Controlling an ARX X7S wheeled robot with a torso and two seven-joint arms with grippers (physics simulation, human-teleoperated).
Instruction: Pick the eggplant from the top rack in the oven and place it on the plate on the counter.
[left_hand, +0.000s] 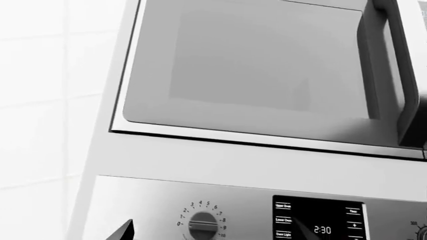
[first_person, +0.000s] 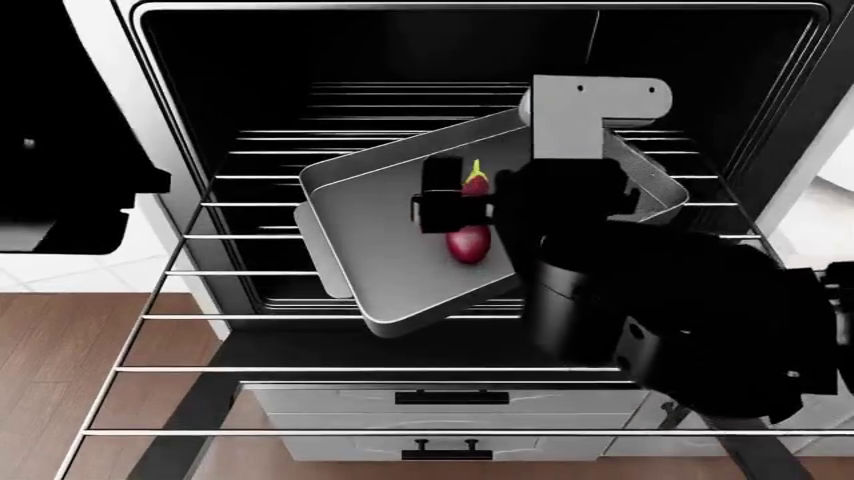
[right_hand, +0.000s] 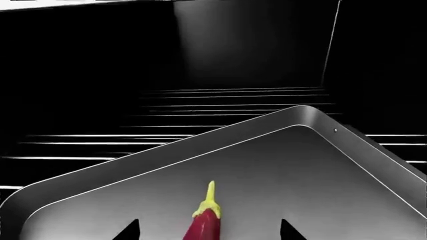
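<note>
Lying in a grey tray (first_person: 387, 250) on the top rack (first_person: 240, 235) of the open oven (first_person: 200, 60), the eggplant (first_person: 469, 243) points its yellow-green stem toward the dark back wall. Right gripper (right_hand: 209, 231) hangs just over it, fingers spread to either side, not clamped. Left gripper (left_hand: 123, 231) shows only one dark tip before a steel control panel (left_hand: 267, 210); its state cannot be told. Below lie wood floor (first_person: 67, 340) and grey drawers (first_person: 454, 420).
</note>
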